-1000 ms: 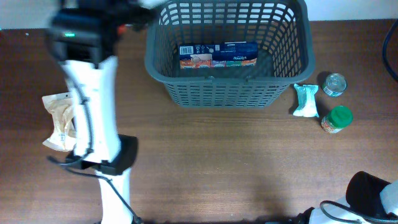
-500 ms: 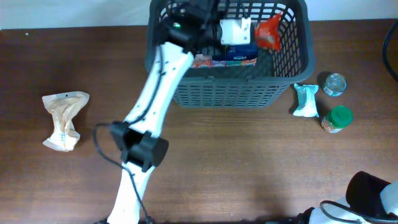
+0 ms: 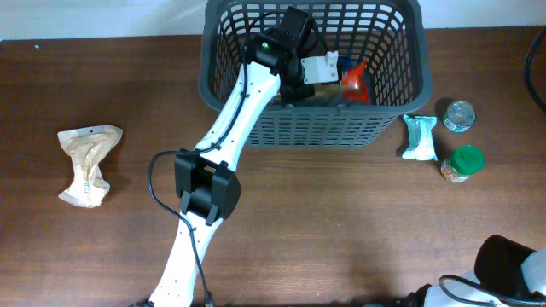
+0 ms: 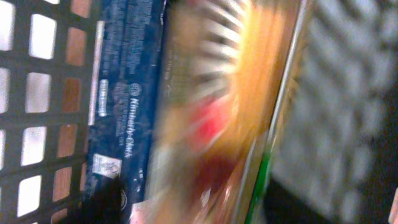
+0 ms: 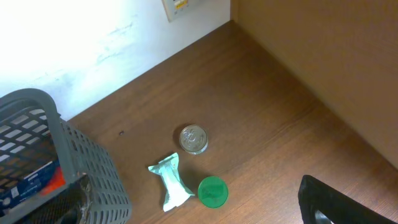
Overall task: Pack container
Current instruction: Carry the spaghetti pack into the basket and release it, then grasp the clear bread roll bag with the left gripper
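Observation:
The dark grey container (image 3: 218,92) stands at the back of the table. My left arm reaches down into it, and my left gripper (image 3: 336,73) hangs low inside with a red-orange packet (image 3: 355,78) at its tip. The left wrist view is blurred: the packet (image 4: 217,124) fills it, lying against a blue box (image 4: 127,112) beside the lattice wall (image 4: 37,93). Its jaws do not show clearly. My right arm (image 3: 512,269) stays at the front right corner. Two dark fingers show, with nothing by them.
A mint-green packet (image 3: 420,136), a small metal can (image 3: 459,115) and a green-lidded jar (image 3: 462,164) lie right of the container. A crumpled tan bag (image 3: 85,166) lies at the far left. The wall and the table's back edge are behind the container.
My left arm swung from the far left over into the container, carrying the red-orange packet, then lowered it toward the floor beside the blue box. The right arm has not moved.

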Controlling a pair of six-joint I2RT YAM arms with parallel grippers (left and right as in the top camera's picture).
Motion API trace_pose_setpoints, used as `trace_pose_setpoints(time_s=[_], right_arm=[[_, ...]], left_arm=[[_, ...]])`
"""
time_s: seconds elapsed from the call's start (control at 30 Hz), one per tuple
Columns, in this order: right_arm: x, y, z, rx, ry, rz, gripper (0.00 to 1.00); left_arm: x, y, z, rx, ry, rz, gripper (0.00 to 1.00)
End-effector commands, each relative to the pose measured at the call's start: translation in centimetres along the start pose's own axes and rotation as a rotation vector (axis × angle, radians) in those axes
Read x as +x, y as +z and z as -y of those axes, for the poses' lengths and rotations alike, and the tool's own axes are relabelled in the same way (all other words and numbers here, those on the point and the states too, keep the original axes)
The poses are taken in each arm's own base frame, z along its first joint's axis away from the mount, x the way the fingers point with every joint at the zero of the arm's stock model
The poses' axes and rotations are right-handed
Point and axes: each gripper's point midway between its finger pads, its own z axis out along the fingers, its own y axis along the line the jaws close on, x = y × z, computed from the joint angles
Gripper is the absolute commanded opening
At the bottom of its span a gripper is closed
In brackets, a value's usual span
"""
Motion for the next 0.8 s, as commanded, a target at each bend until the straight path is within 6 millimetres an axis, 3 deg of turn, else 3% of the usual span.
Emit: trace_pose_setpoints(time_s=[0.0,0.13,0.23,0.33,0.43,0.57,0.6,0.77], right_arm=[[-0.1,0.1,0.3,0.014,0.006,0.001,0.99],[-0.1,0.1,0.3,0.014,0.006,0.001,0.99],[-0.1,0.1,0.3,0.014,0.006,0.001,0.99],[-0.1,0.1,0.3,0.014,0.006,0.002,0.99],[-0.1,0.1,0.3,0.014,0.006,0.001,0.99],[-0.1,0.1,0.3,0.014,0.006,0.001,0.99],[-0.1,0.1,0.3,0.014,0.006,0.001,0.99],[-0.1,0.1,0.3,0.014,0.006,0.001,0.99]], left_arm=[[-1.9,-4.2,-1.9,-0.075,-0.144,0.071,0.75],[-2.3,-12.1,-5.5,-0.267,-0.276,0.101,0.75],[-0.2,-19.0,-7.6,-0.447,-0.361,0.047,0.75],[4.2,-25.8,-8.8,-0.613,-0.493,-0.045,0.76],[10.1,-30.6,-9.2,-0.72,-0.684,-0.127,0.84],[20.1,-33.6,-8.1,-0.753,-1.026,-0.248,0.85],[24.7,-33.3,-6.9,-0.704,-1.168,-0.313,0.85],[33.6,-29.3,-3.6,-0.424,-1.416,-0.39,0.84]])
